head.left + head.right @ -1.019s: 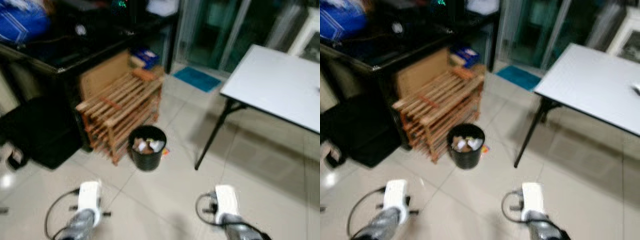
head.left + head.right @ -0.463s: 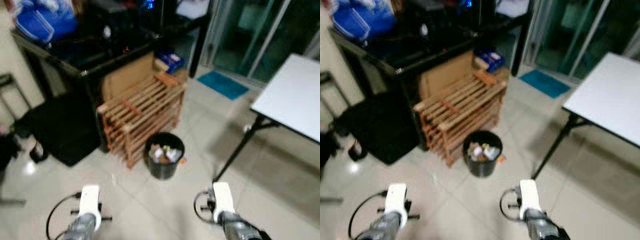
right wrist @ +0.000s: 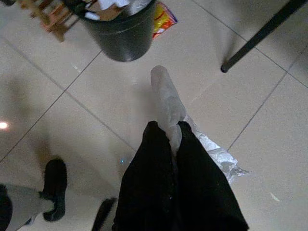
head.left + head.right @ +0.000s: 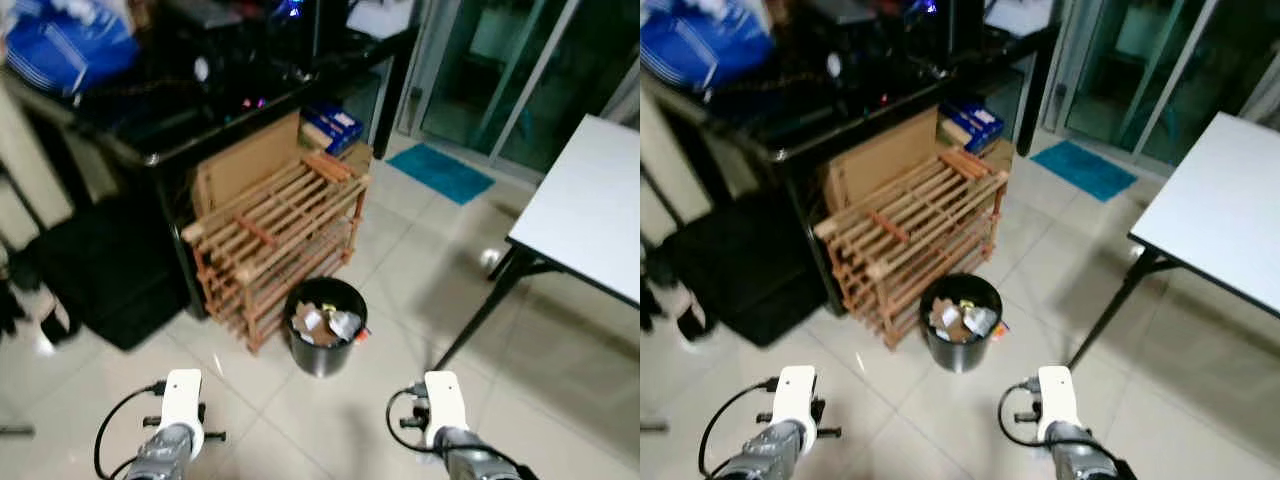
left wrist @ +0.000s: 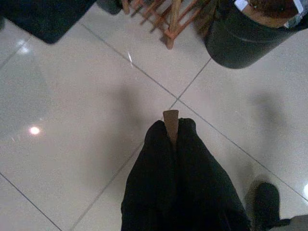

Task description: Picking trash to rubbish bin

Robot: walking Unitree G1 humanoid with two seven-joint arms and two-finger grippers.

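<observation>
A black rubbish bin (image 4: 325, 327) stands on the tiled floor beside a wooden rack, with paper and wrappers inside. My left gripper (image 5: 171, 126) is shut on a small brown scrap (image 5: 170, 120), held over the floor short of the bin (image 5: 245, 41). My right gripper (image 3: 167, 132) is shut on a clear crumpled plastic wrapper (image 3: 166, 98), which sticks out past the fingertips toward the bin (image 3: 118, 33). A red and yellow wrapper (image 3: 163, 19) lies on the floor beside the bin. Both wrists (image 4: 180, 400) (image 4: 443, 402) show low in the eye views.
A slatted wooden rack (image 4: 270, 240) leans by cardboard and a black desk (image 4: 200, 100) at the left. A white table (image 4: 590, 210) with black legs (image 4: 480, 315) stands to the right. A black bag (image 4: 90, 270) lies at the left. Open tiles lie ahead.
The whole view has shifted as the camera moved; the bin now sits nearer the centre and slightly closer. Both grippers keep their places low in the picture.
</observation>
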